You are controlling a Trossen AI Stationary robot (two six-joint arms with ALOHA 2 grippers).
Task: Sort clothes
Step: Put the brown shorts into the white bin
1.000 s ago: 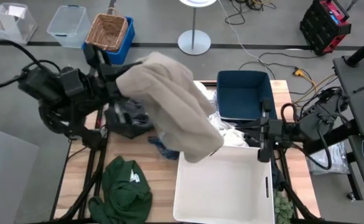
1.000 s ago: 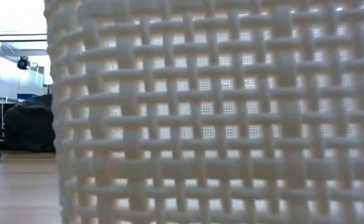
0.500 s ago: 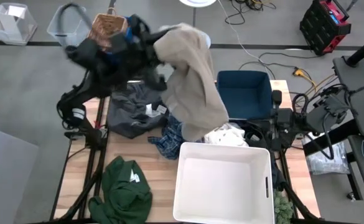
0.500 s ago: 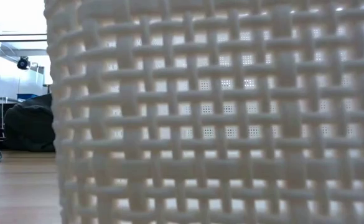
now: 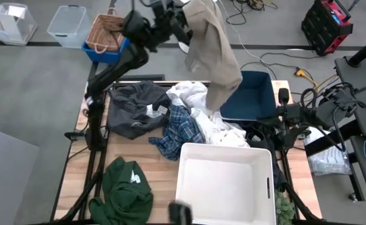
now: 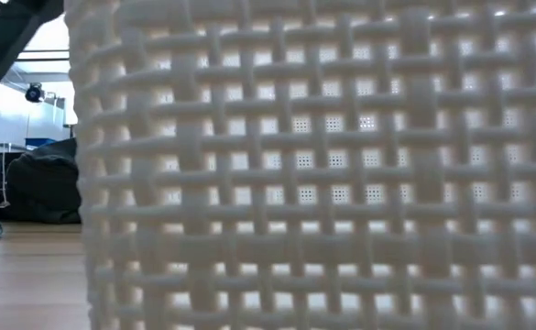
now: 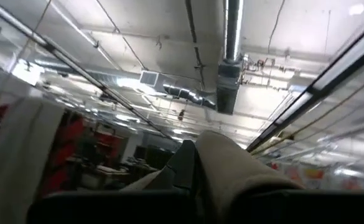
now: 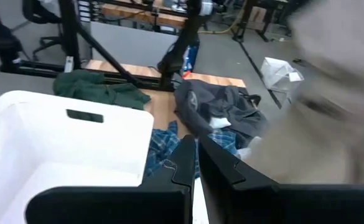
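We see a grey floor (image 5: 26,81) around the wooden table (image 5: 157,172). At upper left sit a clear plastic tub (image 5: 69,24) and a wicker basket (image 5: 109,31); a white lamp base (image 5: 195,42) stands at top centre, cables (image 5: 251,7) beside it. A red-and-black case (image 5: 328,25) occupies the upper right. Overhead run ducts (image 7: 231,56) and strip lights (image 7: 350,53).

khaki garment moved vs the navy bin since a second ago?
Yes. The khaki garment, held by the left gripper, swung from left of the navy bin up toward the table's far edge.
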